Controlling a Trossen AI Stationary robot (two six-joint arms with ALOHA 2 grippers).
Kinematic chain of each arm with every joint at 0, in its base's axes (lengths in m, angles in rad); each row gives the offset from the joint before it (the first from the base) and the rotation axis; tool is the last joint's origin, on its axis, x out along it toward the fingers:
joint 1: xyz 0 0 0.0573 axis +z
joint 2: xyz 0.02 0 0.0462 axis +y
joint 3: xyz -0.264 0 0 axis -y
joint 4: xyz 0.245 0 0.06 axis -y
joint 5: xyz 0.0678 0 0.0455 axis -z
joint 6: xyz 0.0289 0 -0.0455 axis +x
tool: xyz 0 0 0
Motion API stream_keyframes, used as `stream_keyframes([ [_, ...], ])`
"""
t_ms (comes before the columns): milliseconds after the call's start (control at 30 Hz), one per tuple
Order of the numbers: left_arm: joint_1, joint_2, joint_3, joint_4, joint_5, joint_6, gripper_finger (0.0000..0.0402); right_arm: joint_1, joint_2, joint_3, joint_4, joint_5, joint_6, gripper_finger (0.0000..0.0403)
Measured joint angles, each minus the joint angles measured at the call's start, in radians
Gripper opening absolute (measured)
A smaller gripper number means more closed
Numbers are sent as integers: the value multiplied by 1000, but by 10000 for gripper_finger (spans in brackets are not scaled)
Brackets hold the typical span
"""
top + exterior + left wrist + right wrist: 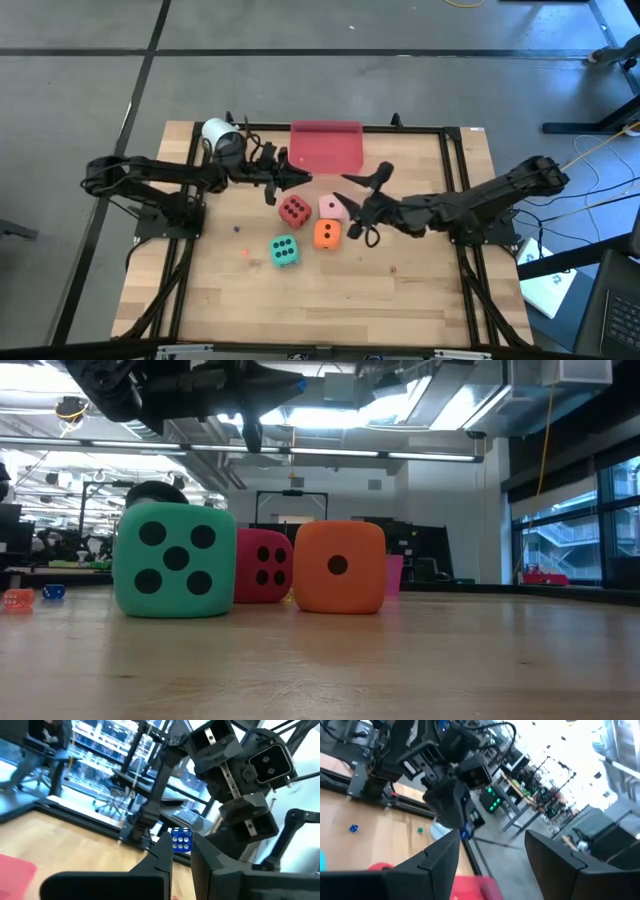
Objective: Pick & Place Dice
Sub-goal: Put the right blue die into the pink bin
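Note:
Four foam dice lie mid-table, resting on their bottom faces: red [293, 210], light pink [332, 207], orange [326, 234] and green [284, 250]. The low view shows the green [175, 560], red [262, 565] and orange [338, 567] dice; the pink one is hidden there. My left gripper [298, 179] hovers above the table between the red die and the pink tray [326, 146], shut on a small blue die [181, 840]. My right gripper [358, 205] is partly open and empty, just right of the pink die. My left gripper pinches the small blue die between its two fingertips [164, 846], on two opposite faces. The die is lifted clear of the table. It also shows at the fingertips in the right wrist view [466, 832].
Tiny dice lie on the wood left of the green die, one blue [237, 228] and one orange [245, 252]. A white roll [214, 131] sits at the far left. A black frame [450, 180] borders the table.

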Motion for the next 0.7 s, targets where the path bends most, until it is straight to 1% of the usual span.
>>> stream_keyframes([
  [100,33,-20,0,-28,13,42,24,23,-48,0,-101,41,87,223],
  [200,65,-45,0,-70,10,100,24,39,-92,0,-238,49,210,221],
  [300,98,-72,0,-142,-17,154,24,50,-122,0,-357,46,332,218],
  [367,117,-85,0,-189,-53,187,24,55,-133,0,-414,48,395,215],
  [467,141,-90,0,-238,-95,215,24,56,-135,0,-475,69,476,211],
  [567,160,-90,0,-251,-101,224,24,56,-135,-6,-524,94,543,208],
  [700,179,-90,5,-280,-122,253,24,56,-143,-81,-517,135,615,205],
])
